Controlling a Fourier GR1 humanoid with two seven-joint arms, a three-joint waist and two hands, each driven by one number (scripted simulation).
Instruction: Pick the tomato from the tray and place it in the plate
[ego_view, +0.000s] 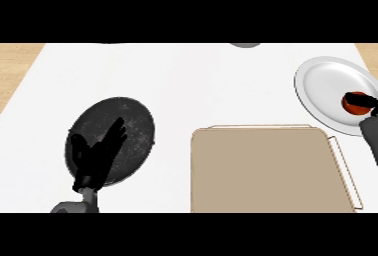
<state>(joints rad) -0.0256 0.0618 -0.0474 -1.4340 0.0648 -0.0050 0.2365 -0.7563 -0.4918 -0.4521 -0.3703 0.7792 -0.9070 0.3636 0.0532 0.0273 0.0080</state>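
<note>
Tomato (354, 103) over the white plate (325, 87), right hand (367, 116) curled around it; next, release.

Bench (184, 85): smooth matt white top, pale wood grain at 9 and 3 o'clock edges.
Tray (266, 170): matt tan, wood-like.
Plate (328, 85): glossy white, ceramic-like.
Dark plate (133, 120): speckled, stone-like, matt.
Tomato (353, 102): glossy red.

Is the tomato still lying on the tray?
No, the tomato is over the white plate, held by the right hand; the tray is bare.
</note>
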